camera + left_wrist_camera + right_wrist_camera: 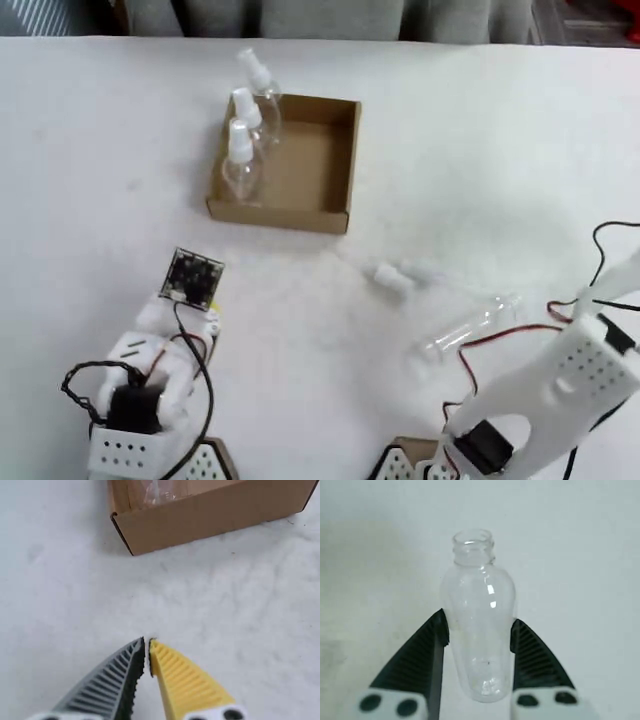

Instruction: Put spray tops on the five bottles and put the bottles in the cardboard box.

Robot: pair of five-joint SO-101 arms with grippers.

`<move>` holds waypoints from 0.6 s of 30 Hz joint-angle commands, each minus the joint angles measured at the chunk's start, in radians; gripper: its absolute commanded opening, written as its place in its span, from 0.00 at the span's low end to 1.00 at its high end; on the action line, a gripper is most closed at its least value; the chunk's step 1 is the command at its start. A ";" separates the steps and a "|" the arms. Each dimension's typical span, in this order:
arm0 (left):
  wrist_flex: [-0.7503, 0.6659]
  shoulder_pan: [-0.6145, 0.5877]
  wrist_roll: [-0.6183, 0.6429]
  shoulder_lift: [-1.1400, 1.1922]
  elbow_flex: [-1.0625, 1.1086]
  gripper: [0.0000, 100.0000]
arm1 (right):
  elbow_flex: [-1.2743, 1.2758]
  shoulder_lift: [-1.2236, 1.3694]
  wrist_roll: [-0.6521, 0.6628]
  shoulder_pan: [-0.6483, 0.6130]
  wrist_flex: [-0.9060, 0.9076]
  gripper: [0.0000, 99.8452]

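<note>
The bottle (pixel 480 620) lying uncapped on the table (pixel 480 150) is thin clear plastic. It is probably very light, smooth enough to roll or skid away if nudged, and likely to dent under a hard squeeze. The best hold looks to be across the straight body, away from the threaded neck, so the mouth is left free for the top (pixel 390 276), which lies loose on the table between the bottle and the box (pixel 280 215). The right gripper (pixel 479 632) is spread wide, one jaw on each side of the bottle's body; whether they touch it I cannot tell. The left gripper (pixel 147 652) is closed on nothing, its tips together over bare table near a front corner of the box. In the box three capped bottles (pixel 242 165) stand in a row along one side wall, the farthest at the back corner or perhaps just past the rim, with room beside them for more by the look of it
</note>
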 commanded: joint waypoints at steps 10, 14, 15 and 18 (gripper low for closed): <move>0.009 -0.005 -0.008 -0.021 -0.003 0.02 | 0.494 -0.309 -0.012 0.082 0.016 0.02; 0.009 -0.005 -0.008 -0.021 -0.003 0.02 | 0.568 -0.266 -0.015 0.120 -0.104 0.02; 0.009 -0.005 -0.008 -0.021 -0.003 0.02 | 0.582 -0.252 -0.015 0.128 -0.140 0.02; 0.009 -0.005 -0.008 -0.021 -0.003 0.02 | 0.612 -0.203 -0.008 0.134 -0.222 0.02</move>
